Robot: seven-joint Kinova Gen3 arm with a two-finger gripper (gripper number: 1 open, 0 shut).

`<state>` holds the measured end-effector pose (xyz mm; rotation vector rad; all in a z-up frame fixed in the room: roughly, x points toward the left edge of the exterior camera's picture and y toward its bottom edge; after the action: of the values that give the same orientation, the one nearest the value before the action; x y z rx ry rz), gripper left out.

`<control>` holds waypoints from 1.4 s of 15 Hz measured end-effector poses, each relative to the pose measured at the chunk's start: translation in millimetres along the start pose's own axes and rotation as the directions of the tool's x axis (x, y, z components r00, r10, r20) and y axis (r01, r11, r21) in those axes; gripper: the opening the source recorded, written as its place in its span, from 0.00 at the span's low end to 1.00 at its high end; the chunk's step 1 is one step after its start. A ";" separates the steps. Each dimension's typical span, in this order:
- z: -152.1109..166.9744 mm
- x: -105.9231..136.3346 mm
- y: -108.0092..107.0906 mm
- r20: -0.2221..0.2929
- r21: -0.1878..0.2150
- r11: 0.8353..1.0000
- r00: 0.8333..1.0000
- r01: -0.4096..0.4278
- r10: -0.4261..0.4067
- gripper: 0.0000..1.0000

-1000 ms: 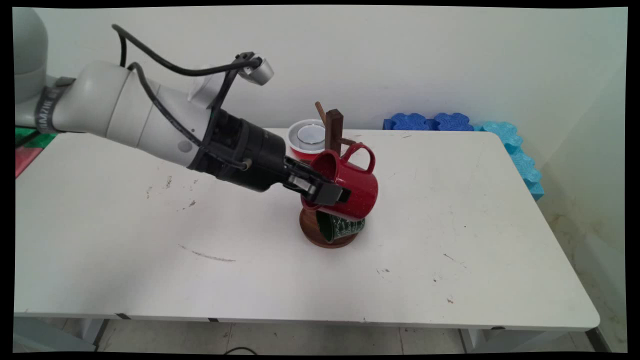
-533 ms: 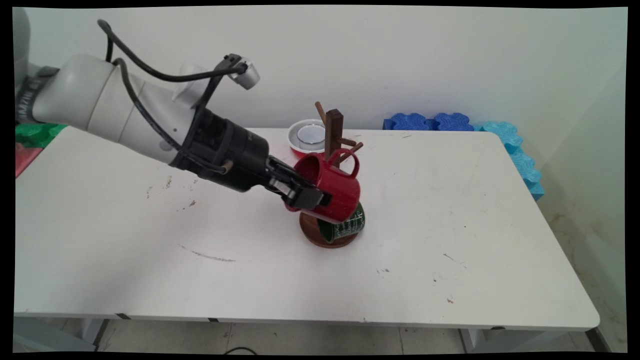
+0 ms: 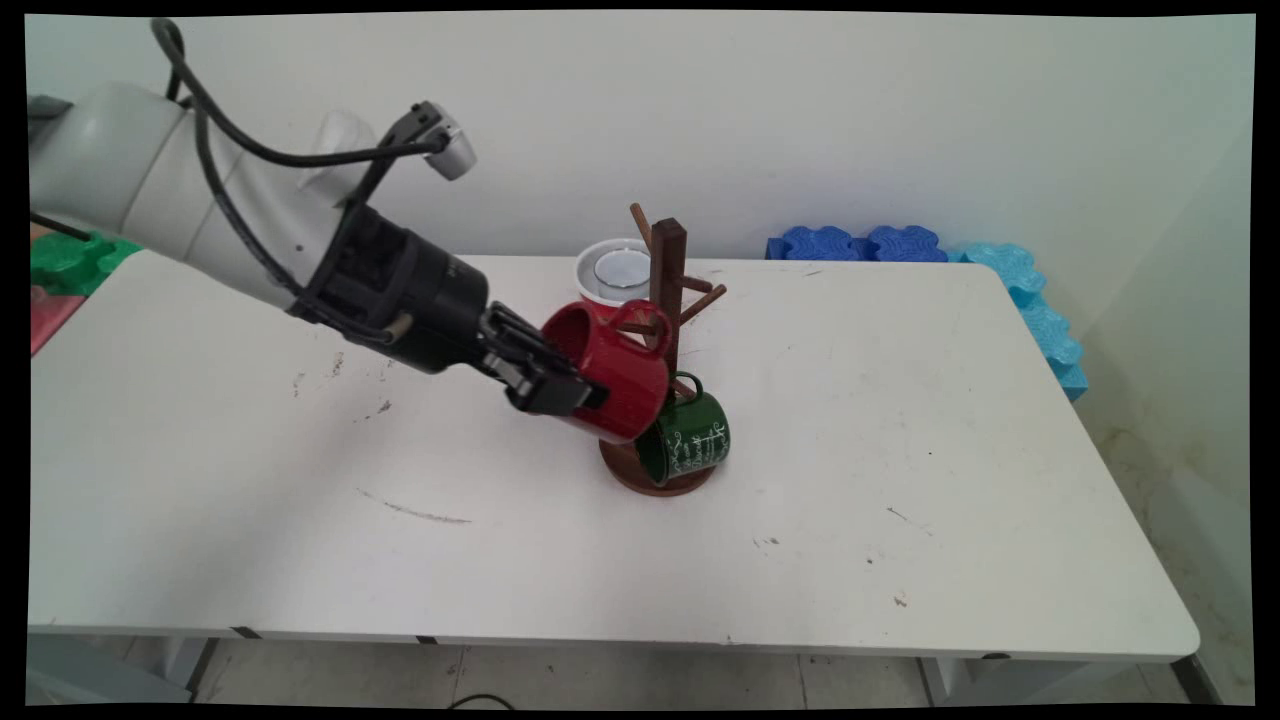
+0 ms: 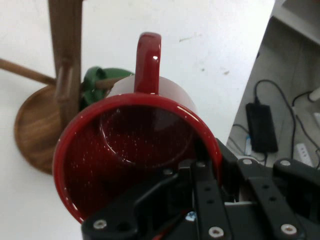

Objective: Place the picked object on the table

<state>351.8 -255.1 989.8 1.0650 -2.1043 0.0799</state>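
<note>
Since pulled leftward, red mug (image 3: pixel 612 372) off-peg

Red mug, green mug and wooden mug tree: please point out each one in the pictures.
red mug (image 3: pixel 615 385), main view, on its outer side wall.
green mug (image 3: pixel 695 445), main view, on its lettered side.
wooden mug tree (image 3: pixel 667 265), main view, on its upright post.

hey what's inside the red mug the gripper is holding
Nothing shows inside the red mug except one finger of the gripper, which clamps its rim. The hand view shows a bare speckled bottom; the wall beneath that finger is hidden.
</note>
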 end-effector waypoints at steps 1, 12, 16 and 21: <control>-3.3 -1.2 -2.6 0.011 0.006 1.000 1.000 -0.008 0.008 0.00; -24.5 -17.6 -31.5 0.126 0.074 0.992 0.988 -0.097 0.087 0.00; -27.2 -23.4 -40.3 0.161 0.091 0.988 0.981 -0.124 0.109 0.00; -28.7 -29.4 -54.0 0.206 0.111 0.978 0.967 -0.174 0.149 0.00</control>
<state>418.2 -260.0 976.5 1.0075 -2.3909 0.1997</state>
